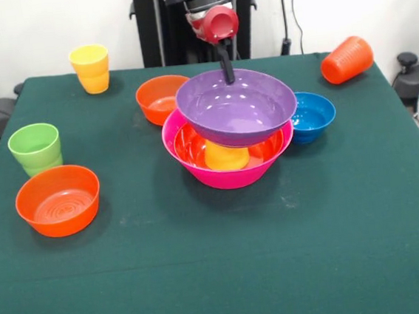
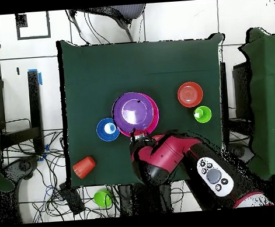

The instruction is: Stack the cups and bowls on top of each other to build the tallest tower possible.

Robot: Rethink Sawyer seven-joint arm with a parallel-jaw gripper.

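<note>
My gripper (image 1: 228,77) reaches down from above and is shut on the far rim of the large purple bowl (image 1: 237,108). That bowl is tilted, its right side lower, over an upturned yellow cup (image 1: 227,157); I cannot tell if they touch. The cup stands in a large orange bowl (image 1: 188,146) nested in the largest pink bowl (image 1: 230,176). In the overhead view the gripper (image 2: 138,137) is at the purple bowl's (image 2: 134,111) edge nearest the robot's base. Loose on the table are a blue bowl (image 1: 313,115), two small orange bowls (image 1: 161,98) (image 1: 58,200), a green cup (image 1: 36,148), a yellow cup (image 1: 91,68) and an orange cup (image 1: 346,60) on its side.
The green table (image 1: 280,269) has open cloth along its front half. The blue bowl sits right beside the pink bowl, and one small orange bowl is close behind its left. In the overhead view my arm (image 2: 166,160) covers the table's edge by the base.
</note>
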